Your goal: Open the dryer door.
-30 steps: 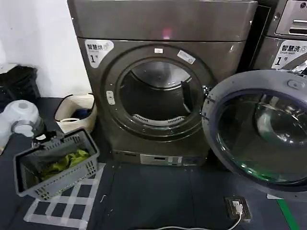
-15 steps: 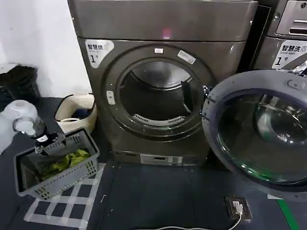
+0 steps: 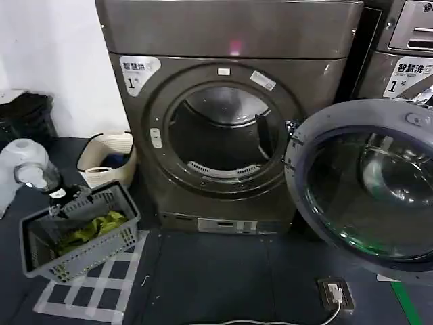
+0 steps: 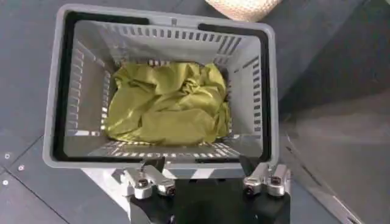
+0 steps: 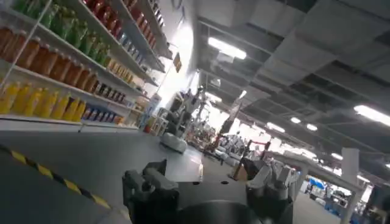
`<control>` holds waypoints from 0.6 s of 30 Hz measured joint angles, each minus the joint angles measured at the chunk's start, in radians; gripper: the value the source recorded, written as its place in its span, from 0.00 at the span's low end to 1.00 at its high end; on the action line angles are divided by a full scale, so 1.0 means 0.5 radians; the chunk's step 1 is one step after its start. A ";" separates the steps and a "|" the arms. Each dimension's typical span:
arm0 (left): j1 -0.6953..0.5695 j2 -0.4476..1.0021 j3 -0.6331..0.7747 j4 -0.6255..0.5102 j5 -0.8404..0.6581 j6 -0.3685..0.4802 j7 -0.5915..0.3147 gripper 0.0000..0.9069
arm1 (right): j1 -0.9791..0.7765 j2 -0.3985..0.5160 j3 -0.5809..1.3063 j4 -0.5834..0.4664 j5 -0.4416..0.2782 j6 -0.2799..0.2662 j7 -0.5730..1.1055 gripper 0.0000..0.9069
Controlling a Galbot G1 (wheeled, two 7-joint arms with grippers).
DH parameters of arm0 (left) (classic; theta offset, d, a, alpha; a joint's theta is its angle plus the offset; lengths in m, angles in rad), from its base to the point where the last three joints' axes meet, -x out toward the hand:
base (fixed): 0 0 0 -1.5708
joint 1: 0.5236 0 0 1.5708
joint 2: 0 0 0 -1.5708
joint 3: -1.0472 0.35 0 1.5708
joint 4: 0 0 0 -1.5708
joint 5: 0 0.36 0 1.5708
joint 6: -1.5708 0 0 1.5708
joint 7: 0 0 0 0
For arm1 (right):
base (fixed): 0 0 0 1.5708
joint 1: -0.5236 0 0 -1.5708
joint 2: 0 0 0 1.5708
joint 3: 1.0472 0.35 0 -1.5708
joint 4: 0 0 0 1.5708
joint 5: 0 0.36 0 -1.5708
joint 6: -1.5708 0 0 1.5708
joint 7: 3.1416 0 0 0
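Dark flooring fronts the dryer [image 3: 230, 122]; its door [image 3: 365, 186] already hangs wide open. Left gripper [image 4: 207, 182], fingers spread, hovers over the basket [image 4: 58, 122]; right gripper [image 5: 207, 189] spread too.

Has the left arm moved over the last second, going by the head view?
Yes. The left arm has shifted away from the view's left edge toward the grey basket, and now hangs over the basket's far rim; basket and dryer stayed put.

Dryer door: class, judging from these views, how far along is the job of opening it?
Done: the dryer door stands swung wide to the right, leaving the drum opening exposed. In hand: the left gripper hangs with fingers open over the grey basket of green cloth, holding nothing. Left: nothing for the door itself.
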 joint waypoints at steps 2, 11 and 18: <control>0.001 0.000 -0.010 0.010 0.007 0.000 0.000 1.00 | 0.006 -0.001 0.000 -0.001 0.000 0.000 -0.001 1.00; 0.003 -0.003 -0.026 0.022 0.019 0.000 0.005 1.00 | 0.022 0.003 0.030 -0.033 0.001 0.102 -0.060 1.00; 0.003 0.003 -0.032 0.030 0.033 0.000 0.012 1.00 | 0.024 0.001 0.011 -0.057 0.000 0.108 -0.044 1.00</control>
